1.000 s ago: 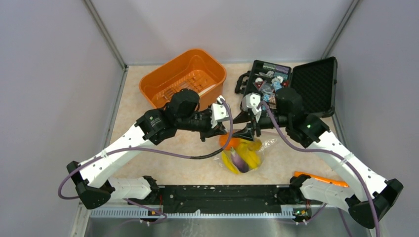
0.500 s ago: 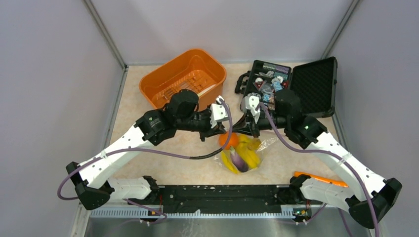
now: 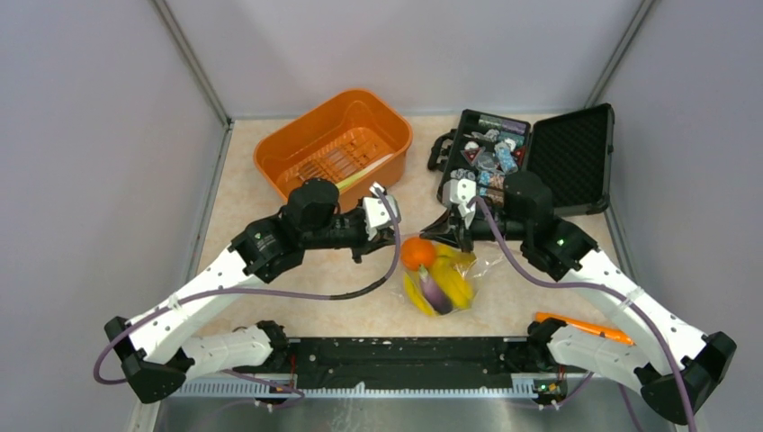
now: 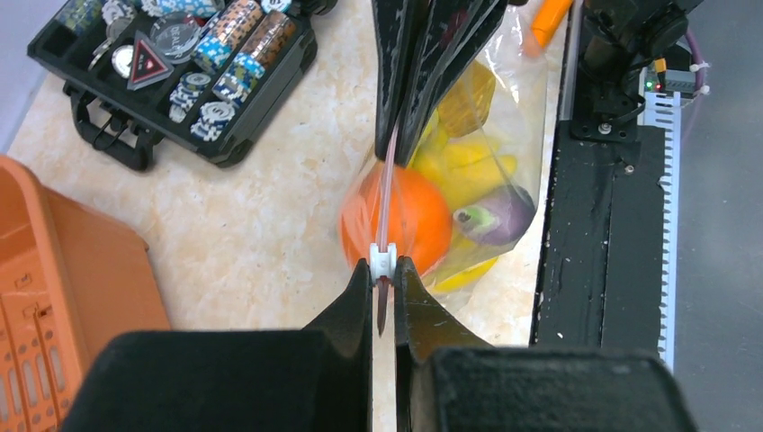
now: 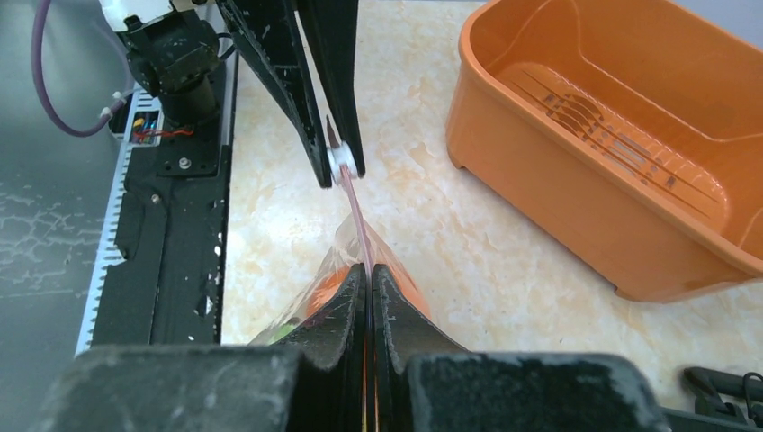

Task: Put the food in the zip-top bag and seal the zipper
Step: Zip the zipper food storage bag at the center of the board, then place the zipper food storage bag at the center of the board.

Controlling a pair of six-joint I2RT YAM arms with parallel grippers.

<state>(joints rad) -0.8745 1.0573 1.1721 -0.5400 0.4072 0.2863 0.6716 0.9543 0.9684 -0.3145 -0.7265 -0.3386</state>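
The zip-top bag point(image 3: 450, 281) hangs low over the table between my two grippers, holding the food: a round orange point(image 4: 409, 220), yellow bananas point(image 4: 463, 166) and a purple eggplant point(image 4: 504, 216). The pinkish zipper point(image 4: 389, 193) is stretched taut along its top edge. My left gripper point(image 4: 384, 272) is shut on the zipper's white slider point(image 4: 383, 261) at the strip's left end. At the other end, my right gripper point(image 5: 369, 272) is shut on the zipper strip point(image 5: 356, 211). In the top view the left gripper point(image 3: 393, 239) and right gripper point(image 3: 443, 236) face each other just above the orange.
An orange slotted basket point(image 3: 335, 144) stands at the back left. An open black case point(image 3: 504, 157) of small trinkets sits at the back right. An orange pen point(image 3: 585, 326) lies near the right arm's base. The black base rail point(image 3: 405, 351) runs along the near edge.
My right gripper has shut on the bag's strip. The left arm has pulled leftward with the slider, and the zipper now runs taut between the grippers.
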